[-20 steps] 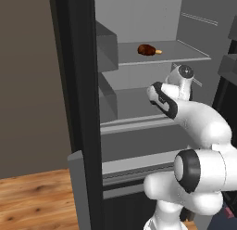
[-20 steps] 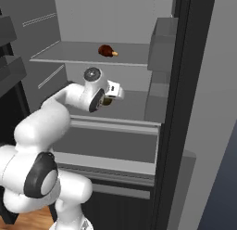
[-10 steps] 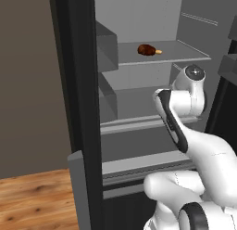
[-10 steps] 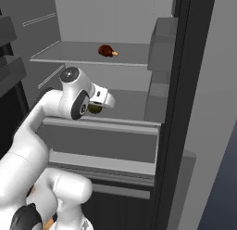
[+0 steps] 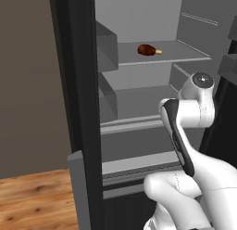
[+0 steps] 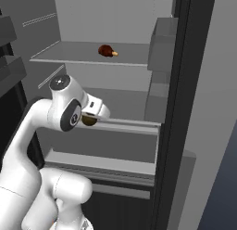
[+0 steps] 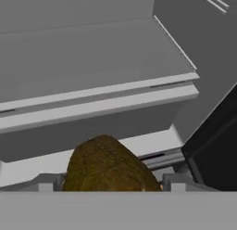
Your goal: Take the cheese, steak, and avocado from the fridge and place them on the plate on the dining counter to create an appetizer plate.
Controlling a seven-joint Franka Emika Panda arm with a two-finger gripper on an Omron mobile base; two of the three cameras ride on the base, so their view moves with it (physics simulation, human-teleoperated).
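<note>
From the left I see the tall black-framed fridge (image 5: 74, 108), door open, pale grey inside; on its upper shelf lies the dark reddish-brown steak lump (image 5: 146, 49); lower and further right, in front of the shelves, my arm hides the rounded olive-brown avocado (image 7: 107, 166) clamped in its jaws, carried clear of the shelf.

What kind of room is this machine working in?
Most likely a kitchen: the arm reaches into an open fridge with grey shelves, a steak lies on the upper one, and the gripper holds an avocado.
</note>
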